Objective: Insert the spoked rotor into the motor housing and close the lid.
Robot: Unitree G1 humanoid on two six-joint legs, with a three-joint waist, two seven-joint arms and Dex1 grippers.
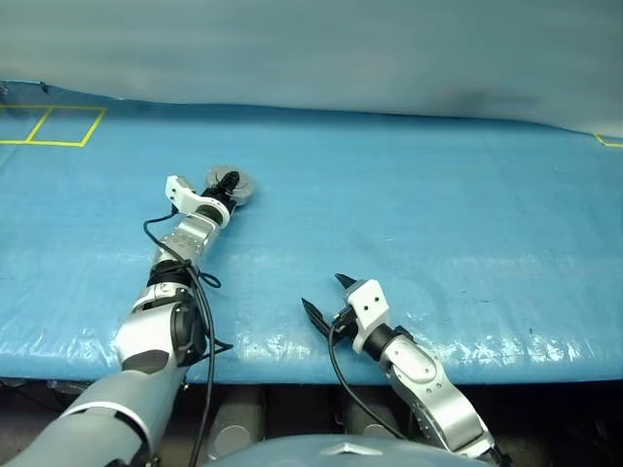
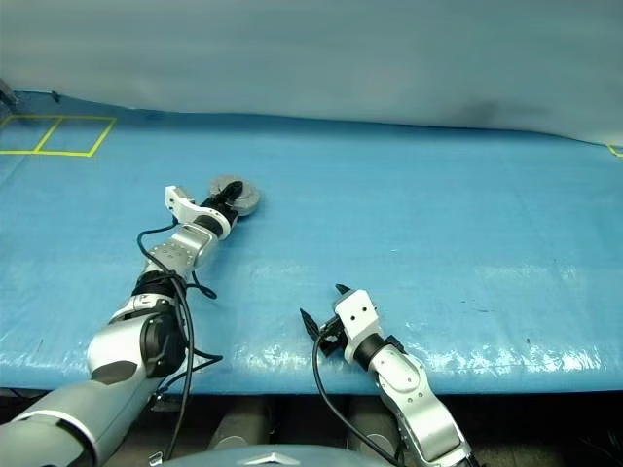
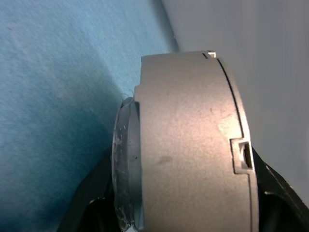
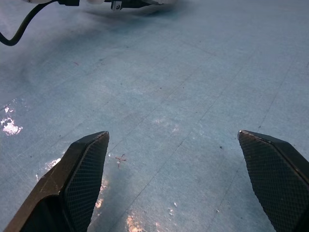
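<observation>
The left tool [image 1: 227, 187] is stretched far out over the blue surface [image 1: 438, 224], toward about 11 o'clock from the robot, and it is opening to let go of the motor housing [image 1: 237, 185], a round grey piece that sits at its tip, low over the surface; whether it touches the sheet cannot be told. In the left wrist view the motor housing [image 3: 193, 150] stands edge-on between the two black fingers [image 3: 277, 193], its plain grey outer wall toward the camera, with a thin seam and a small notch near one edge, and a paler, glossier disc [image 3: 123, 164] pressed against its other face; whether that disc is the lid cannot be told. The right tool [image 1: 326, 297] is much nearer the robot, at about 6 o'clock by the front edge of the surface, well apart from the housing. It is released, its textured fingers [image 4: 84, 179] spread wide over bare blue sheet, grasping nothing.
</observation>
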